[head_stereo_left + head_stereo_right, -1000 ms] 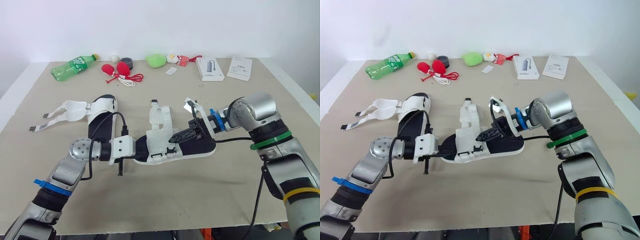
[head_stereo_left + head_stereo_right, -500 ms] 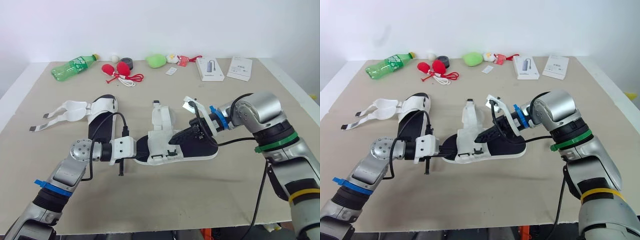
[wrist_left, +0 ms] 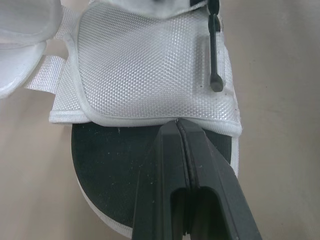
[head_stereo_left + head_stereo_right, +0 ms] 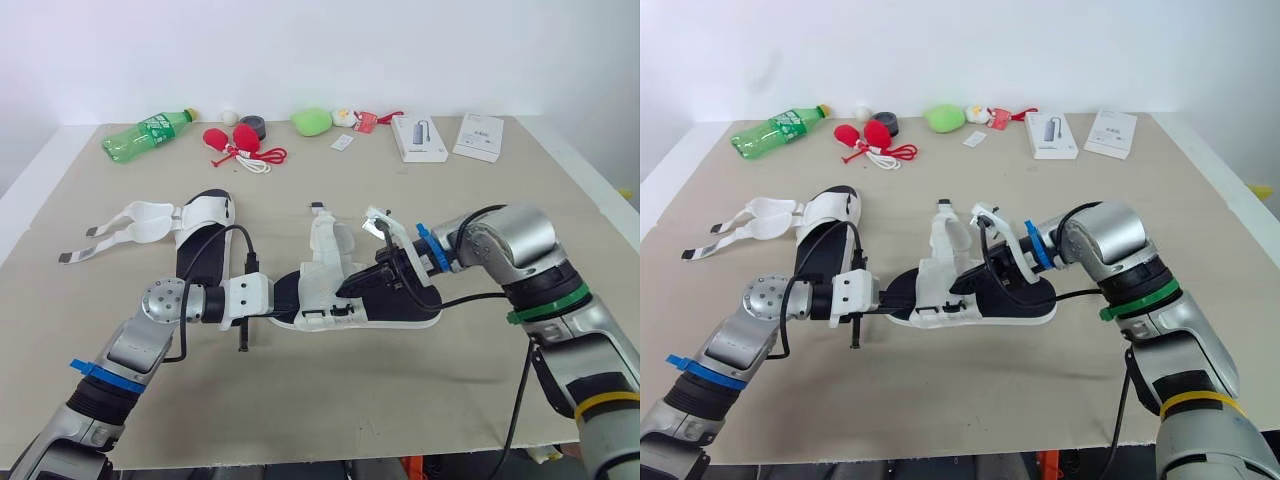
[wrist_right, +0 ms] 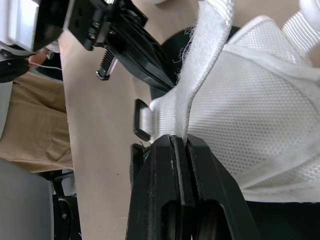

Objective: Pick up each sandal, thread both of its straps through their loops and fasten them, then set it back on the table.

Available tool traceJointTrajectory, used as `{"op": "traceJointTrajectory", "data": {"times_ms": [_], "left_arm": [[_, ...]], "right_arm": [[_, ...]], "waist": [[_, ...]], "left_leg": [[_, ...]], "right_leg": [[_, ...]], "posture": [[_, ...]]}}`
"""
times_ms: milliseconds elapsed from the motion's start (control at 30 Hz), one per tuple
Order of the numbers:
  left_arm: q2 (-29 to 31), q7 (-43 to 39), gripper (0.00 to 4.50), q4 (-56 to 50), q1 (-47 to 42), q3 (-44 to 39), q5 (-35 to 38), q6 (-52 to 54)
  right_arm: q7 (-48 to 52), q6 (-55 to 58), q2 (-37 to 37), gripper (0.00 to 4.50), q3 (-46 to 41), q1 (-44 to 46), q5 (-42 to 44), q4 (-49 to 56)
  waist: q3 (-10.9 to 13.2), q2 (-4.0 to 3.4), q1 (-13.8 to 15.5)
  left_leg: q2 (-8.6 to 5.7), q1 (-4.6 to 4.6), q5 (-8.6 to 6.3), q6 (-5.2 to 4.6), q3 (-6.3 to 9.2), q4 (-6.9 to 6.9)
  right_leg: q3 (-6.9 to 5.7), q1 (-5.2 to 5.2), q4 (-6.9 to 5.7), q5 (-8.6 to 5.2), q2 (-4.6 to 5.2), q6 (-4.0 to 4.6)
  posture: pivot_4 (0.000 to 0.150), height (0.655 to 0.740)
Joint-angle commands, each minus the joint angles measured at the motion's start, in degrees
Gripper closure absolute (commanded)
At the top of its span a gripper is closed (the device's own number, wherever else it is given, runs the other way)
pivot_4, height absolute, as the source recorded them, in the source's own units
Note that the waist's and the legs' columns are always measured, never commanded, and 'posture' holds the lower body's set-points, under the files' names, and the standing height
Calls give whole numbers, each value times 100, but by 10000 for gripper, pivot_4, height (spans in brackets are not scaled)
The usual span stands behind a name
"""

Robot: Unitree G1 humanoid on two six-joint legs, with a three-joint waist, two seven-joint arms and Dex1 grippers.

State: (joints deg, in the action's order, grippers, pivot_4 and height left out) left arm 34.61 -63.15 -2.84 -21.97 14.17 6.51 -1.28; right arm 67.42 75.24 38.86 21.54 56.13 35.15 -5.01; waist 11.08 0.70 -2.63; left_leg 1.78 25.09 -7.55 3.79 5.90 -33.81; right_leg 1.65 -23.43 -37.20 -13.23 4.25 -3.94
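Observation:
A sandal (image 4: 398, 319) with a black footbed and white mesh straps lies at mid-table, its heel end down on the table. My left gripper (image 4: 288, 300) is shut at the sandal's toe end; in the left wrist view its fingertips (image 3: 170, 137) pinch the rim below the mesh upper (image 3: 145, 70). My right gripper (image 4: 347, 289) is shut on a white strap (image 5: 200, 65) by the black loop (image 5: 141, 120). Part of that strap stands upright (image 4: 324, 236). The second sandal (image 4: 200, 232) lies to the left, with its straps (image 4: 125, 226) spread open on the table.
Along the far edge are a green bottle (image 4: 147, 133), red items with a cord (image 4: 236, 143), a black roll (image 4: 252, 126), a green lump (image 4: 312, 121), a white box (image 4: 420, 138) and a booklet (image 4: 479, 136). The near table (image 4: 330, 400) is bare.
My right gripper has moved left and down with the strap in it. The sandal's heel end has sunk to the table and slid right. The left gripper has stayed put.

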Motion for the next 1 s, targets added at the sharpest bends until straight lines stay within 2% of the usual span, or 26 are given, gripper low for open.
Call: {"op": "traceJointTrajectory", "data": {"times_ms": [33, 700, 833, 900, 933, 1000], "left_arm": [[44, -29, 45000, 20, 21, 48, -58, 13], [18, -62, 45000, 94, -67, 103, -71, 11], [21, -64, 45000, 88, -60, 110, -74, 11], [21, -65, 45000, 87, -60, 115, -77, 8], [18, -64, 45000, 87, -63, 118, -80, 8], [10, -62, 45000, 81, -71, 124, -78, 18]], "right_arm": [[-83, 256, 1, 44309, -417, 114, 250, 290], [-518, 495, 172, 44309, -727, -534, 555, 1006], [-503, 398, 179, 30740, -859, -509, 631, 1030], [-526, 356, 137, 21603, -928, -380, 621, 882], [-567, 296, 76, 19145, -963, -261, 569, 732], [-658, 187, -73, 19145, -1011, -42, 472, 431]], "waist": [[0, 0, 0], [0, 1, 3], [0, 1, 3], [0, 1, 3], [0, 1, 3], [0, 0, 1]], "left_leg": [[0, 0, 0, 0, 0, 0], [0, 0, 0, 0, 0, -4], [0, 0, 0, 0, 0, -5], [0, 0, 0, 0, 0, -5], [0, 0, 0, 0, 0, -5], [0, -1, 0, 0, 0, -7]], "right_leg": [[0, 0, 0, 0, 0, 0], [0, 2, 0, 2, 0, -1], [0, 3, 0, 3, 0, 0], [0, 2, 0, 3, 0, -1], [0, 3, 0, 3, 0, -1], [0, 2, 0, 6, 0, 0]], "posture": [[1500, 7400], [1500, 7400], [1500, 7400], [1500, 7400], [1500, 7400], [1500, 7400]]}}
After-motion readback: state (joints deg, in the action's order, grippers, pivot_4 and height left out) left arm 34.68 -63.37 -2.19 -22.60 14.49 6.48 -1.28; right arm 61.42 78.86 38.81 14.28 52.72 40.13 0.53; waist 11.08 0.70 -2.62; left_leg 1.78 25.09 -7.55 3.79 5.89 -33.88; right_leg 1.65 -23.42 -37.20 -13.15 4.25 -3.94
